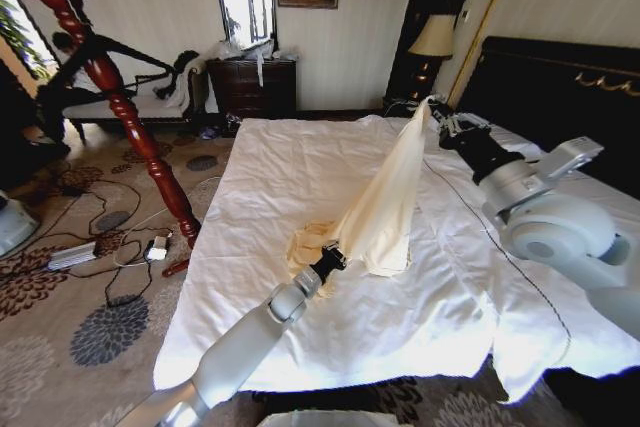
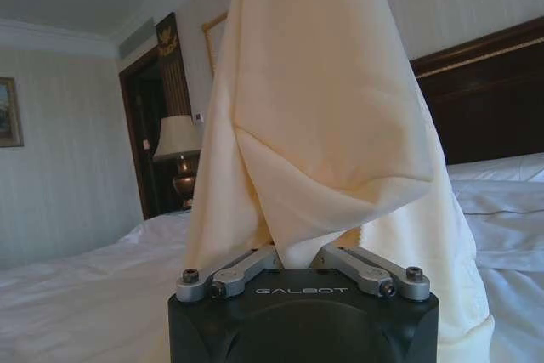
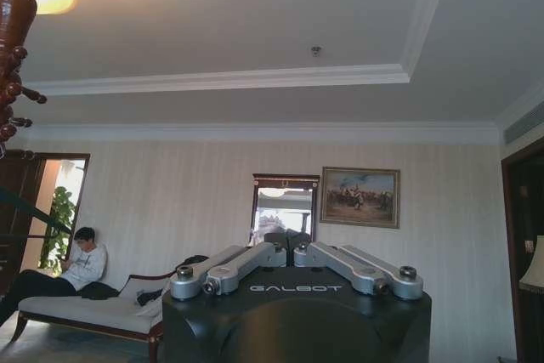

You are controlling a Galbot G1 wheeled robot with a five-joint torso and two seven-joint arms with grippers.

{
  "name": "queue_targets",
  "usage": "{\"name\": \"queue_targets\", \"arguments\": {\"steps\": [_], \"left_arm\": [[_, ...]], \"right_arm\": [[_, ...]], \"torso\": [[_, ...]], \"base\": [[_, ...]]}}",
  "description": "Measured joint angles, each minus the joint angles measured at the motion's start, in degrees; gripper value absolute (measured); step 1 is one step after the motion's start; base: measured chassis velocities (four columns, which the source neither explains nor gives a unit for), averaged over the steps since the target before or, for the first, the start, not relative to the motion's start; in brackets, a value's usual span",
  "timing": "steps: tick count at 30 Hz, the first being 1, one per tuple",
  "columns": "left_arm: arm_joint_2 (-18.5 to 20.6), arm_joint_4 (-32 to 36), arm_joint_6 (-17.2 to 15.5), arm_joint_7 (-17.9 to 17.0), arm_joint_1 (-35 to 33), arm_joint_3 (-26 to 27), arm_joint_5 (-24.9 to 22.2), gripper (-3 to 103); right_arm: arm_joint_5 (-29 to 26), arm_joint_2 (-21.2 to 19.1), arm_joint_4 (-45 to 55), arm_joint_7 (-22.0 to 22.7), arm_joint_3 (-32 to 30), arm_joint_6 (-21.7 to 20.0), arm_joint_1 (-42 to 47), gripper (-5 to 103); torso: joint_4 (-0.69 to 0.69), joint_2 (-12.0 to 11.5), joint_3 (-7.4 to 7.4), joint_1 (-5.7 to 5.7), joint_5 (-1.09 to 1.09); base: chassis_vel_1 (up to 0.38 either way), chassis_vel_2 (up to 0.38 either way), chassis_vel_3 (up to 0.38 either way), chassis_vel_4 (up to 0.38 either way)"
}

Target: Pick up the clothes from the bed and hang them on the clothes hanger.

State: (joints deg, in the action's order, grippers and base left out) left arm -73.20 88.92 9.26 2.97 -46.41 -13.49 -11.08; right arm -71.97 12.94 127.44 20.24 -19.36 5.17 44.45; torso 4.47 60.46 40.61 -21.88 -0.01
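Clothes (image 1: 385,202) hang stretched above the bed (image 1: 300,177), pinched at the top by the right gripper (image 1: 437,115) and at the lower hem by the left gripper (image 1: 335,255), both sets of fingers closed on fabric. Risk: thin fabric may slip from either pinch if the arms spread further. A trailing sleeve could drag on the sheet.
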Motion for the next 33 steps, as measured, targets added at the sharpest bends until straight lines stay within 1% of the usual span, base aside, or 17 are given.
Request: {"name": "queue_targets", "arguments": {"steps": [5,7,8,10,13,14,16,17,18,21,23,24,26,27,29,30,33], "left_arm": [[3.2,5.6,-1.1,0.0,-2.1,2.1,-1.9,0],[6.6,11.1,-2.1,0.0,-3.6,4.0,-3.9,0],[6.6,11.1,-2.1,0.0,-3.6,4.0,-3.9,0],[9.3,15.5,-2.4,0.0,-4.5,6.1,-5.5,0],[14.8,23.7,-3.6,0.0,-5.8,10.9,-10.3,0],[14.8,23.7,-3.6,0.0,-5.8,10.9,-10.3,0],[17.7,27.9,-5.0,-0.2,-6.3,13.3,-13.4,0],[20.9,32.7,-7.0,-0.7,-6.6,16.2,-17.0,0],[20.9,32.7,-7.0,-0.7,-6.6,16.2,-17.0,0],[26.1,39.5,-10.7,-2.1,-5.4,20.9,-24.1,0],[31.2,44.2,-13.9,-3.9,-1.3,24.6,-32.5,0],[31.2,44.2,-13.9,-3.9,-1.3,24.6,-32.5,0],[34.8,46.2,-15.7,-5.3,3.2,26.9,-38.9,0],[36.6,46.9,-16.7,-6.1,6.2,27.9,-42.7,0],[39.9,47.9,-18.8,-8.4,13.6,29.7,-53.2,0],[39.9,47.9,-18.8,-8.4,13.6,29.7,-53.2,0],[42.5,48.1,-20.7,-11.5,21.2,32.6,-65.9,0]], "right_arm": [[0.1,-0.1,-0.2,0.3,-0.1,0.0,0.6,0],[0.2,0.0,-0.7,1.2,-0.2,0.0,1.2,0],[0.2,0.0,-0.7,1.2,-0.2,0.0,1.2,0],[0.3,0.1,-1.4,2.2,-0.5,0.0,1.9,0],[0.2,0.4,-2.4,3.4,-1.4,-0.1,4.0,0],[0.2,0.4,-2.4,3.4,-1.4,-0.1,4.0,0],[0.2,0.8,-2.6,3.7,-1.4,-0.2,4.3,0],[0.3,1.5,-2.7,3.9,-1.2,-0.3,4.5,0],[0.3,1.5,-2.7,3.9,-1.2,-0.3,4.5,0],[0.3,2.6,-2.2,4.0,-0.9,-0.4,4.6,0],[0.4,3.2,-0.9,4.0,-0.9,-0.4,4.8,0],[0.4,3.2,-0.9,4.0,-0.9,-0.4,4.8,0],[0.4,3.7,0.1,3.9,-0.9,-0.4,4.9,0],[0.4,4.0,0.7,3.8,-0.9,-0.4,5.0,0],[0.4,4.8,1.8,3.4,-1.0,-0.4,5.1,0],[0.4,4.8,1.8,3.4,-1.0,-0.4,5.1,0],[0.3,5.4,2.8,3.1,-0.9,-0.4,5.5,0]], "torso": [[0.00,0.0,0.00,0.00,-0.01],[0.00,0.0,0.00,0.00,-0.01],[0.00,0.0,0.00,0.00,-0.01],[-0.01,0.0,0.00,0.00,-0.01],[0.00,0.0,0.00,0.00,-0.01],[0.00,0.0,0.00,0.00,-0.01],[0.00,0.0,0.00,0.00,-0.02],[0.00,0.0,0.00,0.00,-0.02],[0.00,0.0,0.00,0.00,-0.02],[-0.03,0.0,0.00,0.01,-0.01],[0.00,0.0,0.00,0.00,-0.02],[0.00,0.0,0.00,0.00,-0.02],[0.00,0.0,0.00,0.00,-0.02],[0.00,0.0,0.00,0.00,-0.02],[0.00,0.0,0.00,0.00,-0.01],[0.00,0.0,0.00,0.00,-0.01],[0.01,0.0,0.00,0.00,0.01]], "base": [[0.000,0.000,0.000,0.000],[0.000,0.000,0.000,0.000],[0.000,0.000,0.000,0.000],[0.000,0.000,0.000,0.000],[0.000,0.000,0.000,0.000],[0.000,0.000,0.000,0.000],[0.000,0.000,0.000,0.000],[0.000,0.000,0.000,0.000],[0.000,0.000,0.000,0.000],[0.000,0.000,0.000,0.000],[0.000,0.000,0.000,0.000],[0.000,0.000,0.000,0.000],[0.000,0.000,0.000,0.000],[0.000,0.000,0.000,0.000],[0.000,0.000,0.000,0.000],[0.000,0.000,0.000,0.000],[0.000,0.000,0.000,0.000]]}}
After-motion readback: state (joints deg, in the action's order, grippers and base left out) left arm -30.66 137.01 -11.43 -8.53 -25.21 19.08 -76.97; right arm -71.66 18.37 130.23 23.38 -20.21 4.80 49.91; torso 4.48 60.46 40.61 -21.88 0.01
